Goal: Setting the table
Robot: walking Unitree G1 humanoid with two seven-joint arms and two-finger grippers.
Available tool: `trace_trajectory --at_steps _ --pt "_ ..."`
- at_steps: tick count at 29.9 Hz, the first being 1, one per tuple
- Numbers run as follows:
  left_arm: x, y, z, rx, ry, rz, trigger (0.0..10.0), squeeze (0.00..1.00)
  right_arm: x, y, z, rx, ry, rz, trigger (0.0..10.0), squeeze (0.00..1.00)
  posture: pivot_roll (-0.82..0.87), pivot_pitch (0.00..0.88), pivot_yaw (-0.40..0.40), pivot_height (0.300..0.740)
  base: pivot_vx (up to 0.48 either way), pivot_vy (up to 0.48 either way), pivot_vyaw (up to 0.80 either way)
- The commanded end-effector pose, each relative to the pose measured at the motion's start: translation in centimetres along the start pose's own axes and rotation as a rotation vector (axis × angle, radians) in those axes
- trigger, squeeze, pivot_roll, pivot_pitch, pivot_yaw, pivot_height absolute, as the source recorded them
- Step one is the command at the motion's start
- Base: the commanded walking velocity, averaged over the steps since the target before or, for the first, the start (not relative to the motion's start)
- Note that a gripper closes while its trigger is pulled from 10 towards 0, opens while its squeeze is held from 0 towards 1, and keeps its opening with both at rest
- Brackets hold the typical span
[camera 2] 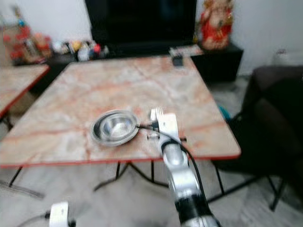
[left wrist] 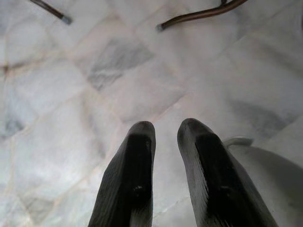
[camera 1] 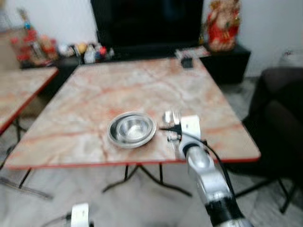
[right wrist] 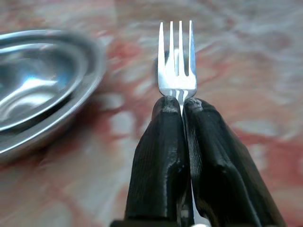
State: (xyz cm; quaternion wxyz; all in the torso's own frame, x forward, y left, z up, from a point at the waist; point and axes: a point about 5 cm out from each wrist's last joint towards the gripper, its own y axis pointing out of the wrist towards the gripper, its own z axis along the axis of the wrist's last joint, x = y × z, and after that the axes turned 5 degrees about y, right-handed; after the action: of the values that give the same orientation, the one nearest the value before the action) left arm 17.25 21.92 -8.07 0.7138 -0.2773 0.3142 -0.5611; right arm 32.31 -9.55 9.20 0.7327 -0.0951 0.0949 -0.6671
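Right end effector [right wrist: 182,106] pinching fork [right wrist: 176,71], beside bowls [camera 1: 131,129]

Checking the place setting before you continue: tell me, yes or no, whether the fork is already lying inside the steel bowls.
No. The fork is pinched in the right gripper above the tabletop, beside the steel bowls, not in them.

Two nested steel bowls [camera 1: 131,128] and one fork [right wrist: 176,66] are counted, two benches: the main bench [camera 1: 118,90], another [camera 1: 21,90] at left.

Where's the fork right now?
The silver metal fork is clamped in the right gripper, over the marble table just right of the round steel bowls.
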Motion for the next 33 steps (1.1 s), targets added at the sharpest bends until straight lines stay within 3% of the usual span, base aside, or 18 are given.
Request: trace_trajectory --at_steps 1,9,14,33 --pt "0.5 0.3 1.3 0.040 0.006 -0.010 10.0 0.00 0.2 0.1 0.6 0.023 0.004 -0.006 10.0 0.00 -0.05 0.000 0.058 0.709 0.000 0.000 0.00" --pt "0.5 0.3 1.2 0.039 0.008 -0.012 10.0 0.00 1.1 0.2 1.3 0.074 0.005 -0.060 10.0 0.00 -0.05 0.000 0.060 0.709 0.030 0.000 0.00" --pt "0.5 0.3 1.2 0.041 0.007 -0.013 10.0 0.00 1.6 0.4 2.0 0.098 0.064 -0.091 10.0 0.00 -0.05 0.000 0.057 0.709 0.280 0.000 0.00" --pt "0.6 0.3 1.3 0.043 0.002 -0.013 10.0 0.00 1.2 0.6 2.0 0.104 0.010 -0.058 10.0 0.00 -0.05 0.000 0.056 0.709 0.315 0.000 -0.10"
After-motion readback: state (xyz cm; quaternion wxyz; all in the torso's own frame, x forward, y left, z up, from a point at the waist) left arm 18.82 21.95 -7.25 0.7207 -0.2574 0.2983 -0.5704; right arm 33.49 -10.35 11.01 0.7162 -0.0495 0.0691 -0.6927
